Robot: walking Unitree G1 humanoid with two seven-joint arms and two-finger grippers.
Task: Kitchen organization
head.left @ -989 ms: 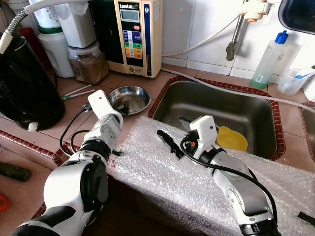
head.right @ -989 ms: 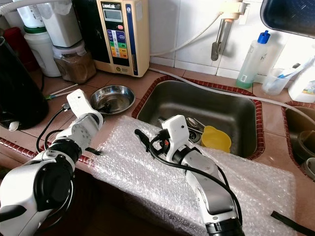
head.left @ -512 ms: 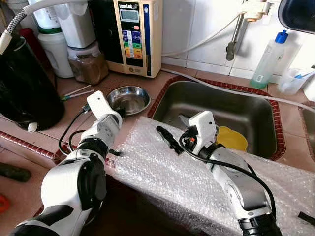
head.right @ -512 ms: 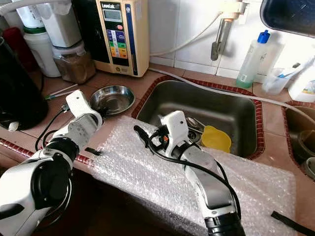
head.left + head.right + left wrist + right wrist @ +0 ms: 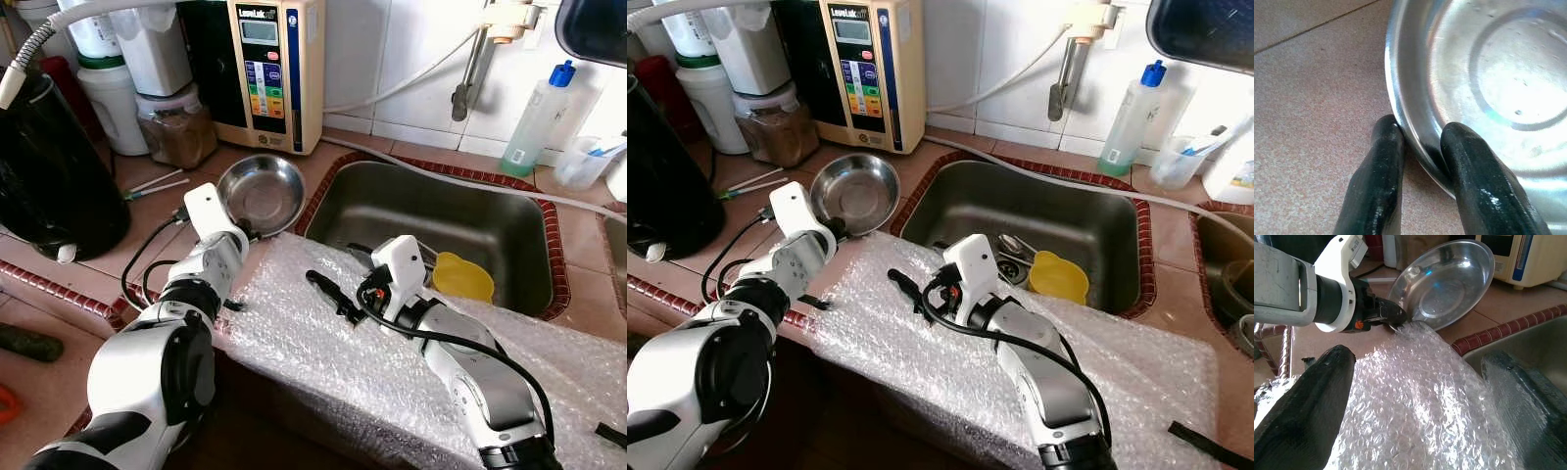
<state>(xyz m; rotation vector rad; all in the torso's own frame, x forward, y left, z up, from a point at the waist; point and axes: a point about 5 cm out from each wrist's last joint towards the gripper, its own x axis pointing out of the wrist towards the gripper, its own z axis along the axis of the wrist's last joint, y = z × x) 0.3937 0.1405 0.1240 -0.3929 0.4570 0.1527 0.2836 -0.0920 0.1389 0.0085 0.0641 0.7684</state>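
Steel bowl (image 5: 261, 194): tipped up on its near edge on the tiled tabletop (image 5: 147, 230), inside facing the camera; a second ago it lay flat in about the same place, between the water machine (image 5: 274, 69) and the sink (image 5: 441, 220).
Left end effector (image 5: 1418, 147): clamped on the bowl's near rim, one finger inside the rim and one outside; the arm is a little further right and lower than before.
Right end effector (image 5: 328, 291): fingers spread wide, holding nothing, hovering over the bubble wrap (image 5: 392, 362); it sits slightly lower and nearer the camera than a second ago.
Bubble wrap: spread over the tabletop's front edge and the sink's near rim, its far-left corner just beside the bowl; unmoved.
Yellow cup (image 5: 460, 277): on its side in the sink, beside the right arm; unmoved.
Background: jar of brown powder (image 5: 174, 127), black appliance (image 5: 54, 166), blue-capped bottle (image 5: 537, 119); all as before.
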